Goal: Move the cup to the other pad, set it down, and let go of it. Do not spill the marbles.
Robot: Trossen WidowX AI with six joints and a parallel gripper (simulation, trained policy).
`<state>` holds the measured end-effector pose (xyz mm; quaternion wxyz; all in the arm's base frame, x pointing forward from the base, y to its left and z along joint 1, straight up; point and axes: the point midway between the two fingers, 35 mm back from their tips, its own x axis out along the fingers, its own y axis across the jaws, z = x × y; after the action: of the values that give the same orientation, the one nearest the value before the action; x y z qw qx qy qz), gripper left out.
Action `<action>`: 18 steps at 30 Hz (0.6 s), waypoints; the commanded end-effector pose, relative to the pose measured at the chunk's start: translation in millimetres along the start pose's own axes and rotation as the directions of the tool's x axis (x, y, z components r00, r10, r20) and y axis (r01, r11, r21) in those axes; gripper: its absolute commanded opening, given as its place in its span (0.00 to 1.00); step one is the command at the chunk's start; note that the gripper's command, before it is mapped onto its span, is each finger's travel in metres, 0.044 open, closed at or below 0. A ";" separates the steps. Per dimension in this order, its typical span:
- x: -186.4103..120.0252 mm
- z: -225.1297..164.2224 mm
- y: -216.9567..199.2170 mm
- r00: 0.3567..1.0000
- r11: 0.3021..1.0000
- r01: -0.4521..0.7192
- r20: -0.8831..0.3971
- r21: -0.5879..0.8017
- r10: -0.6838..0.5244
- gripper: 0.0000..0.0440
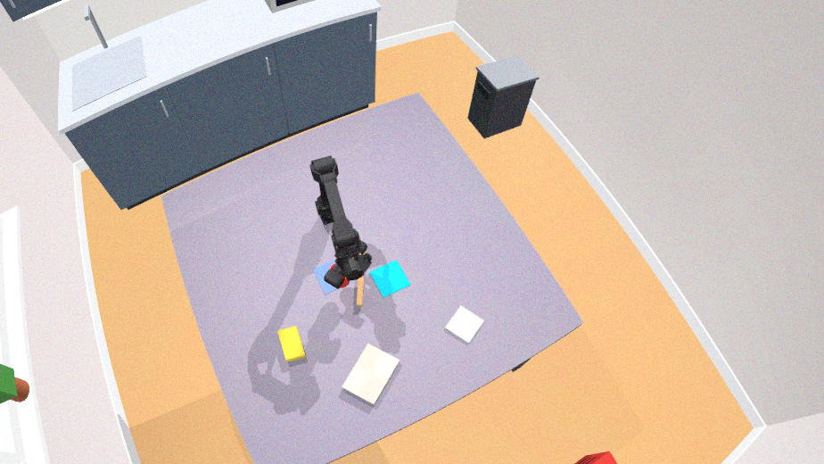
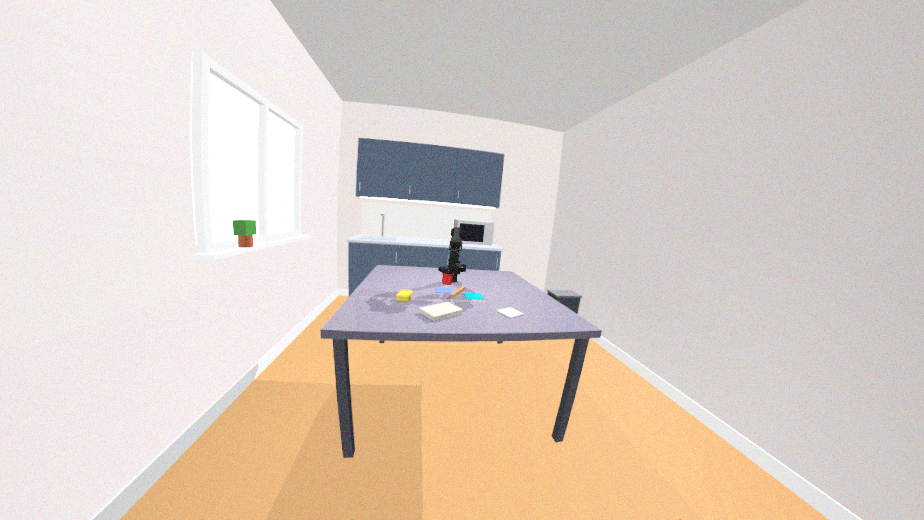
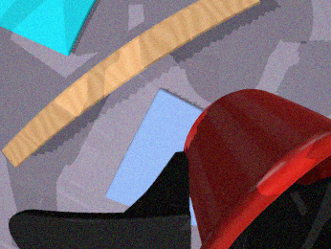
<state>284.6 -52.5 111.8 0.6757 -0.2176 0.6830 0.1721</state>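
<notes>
Pinching the red cup (image 1: 345,283) (image 2: 447,278) (image 3: 249,129) between nearly closed jaws.

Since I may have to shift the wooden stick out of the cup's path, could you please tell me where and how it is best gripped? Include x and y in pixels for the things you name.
I would grip the wooden stick (image 1: 359,291) (image 2: 458,291) (image 3: 121,62) around its middle, from above, with the fingers closing across its narrow width: it is long, slim and lies between the two pads. The gripper is shut on the red cup (image 2: 447,278) (image 3: 249,129), so that must be released first.

the bar (image 1: 359,292) (image 2: 458,291) (image 3: 125,62) looks like grained wood.
</notes>
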 end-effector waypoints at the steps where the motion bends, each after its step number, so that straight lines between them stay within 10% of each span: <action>1: -9.6 11.7 1.0 1.000 1.000 0.019 0.025 -0.022 -0.018 0.00; 18: -20.2 68.3 27.0 0.990 0.992 0.071 0.127 -0.102 -0.058 0.00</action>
<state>320.0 -3.4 127.4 0.7021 -0.2605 0.6333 0.1952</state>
